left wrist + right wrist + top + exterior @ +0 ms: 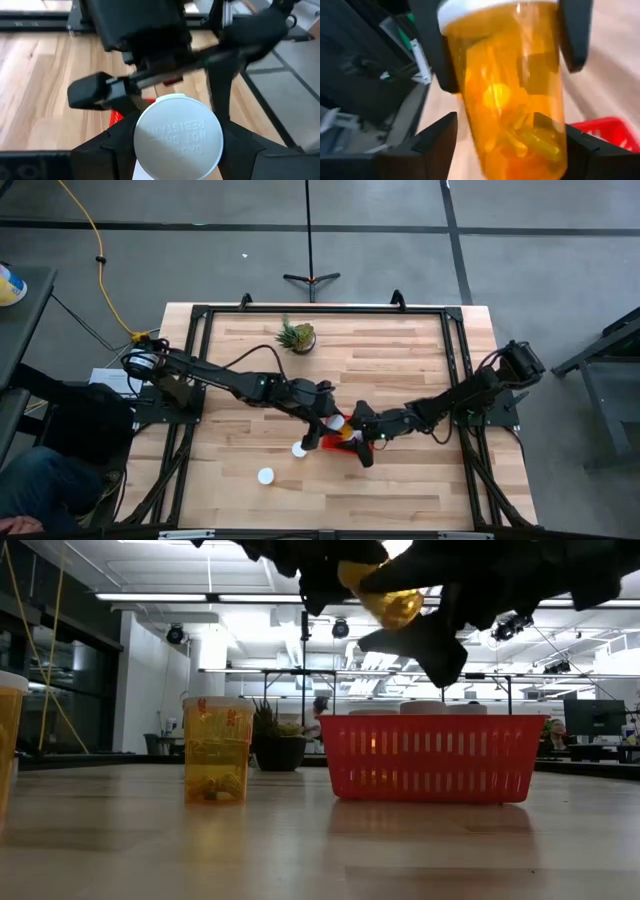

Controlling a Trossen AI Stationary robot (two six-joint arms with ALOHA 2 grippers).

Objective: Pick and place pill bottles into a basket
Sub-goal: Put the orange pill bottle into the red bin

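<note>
Overhead, both claws (340, 430) grip one amber, white-capped pill bottle (512, 95) — right claw (505, 145) perhaps loosening.

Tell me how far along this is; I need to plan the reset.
Done: about three caps show above the basket rim. In hand: the left gripper holds one bottle over the basket, with the right gripper around it. Left: two bottles standing on the table.

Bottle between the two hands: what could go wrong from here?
The bottle hangs tilted over the basket, left hand gripping its cap end, right hand around its body: it could slip. White caps already show in the basket, so it may land on them and roll out.
</note>
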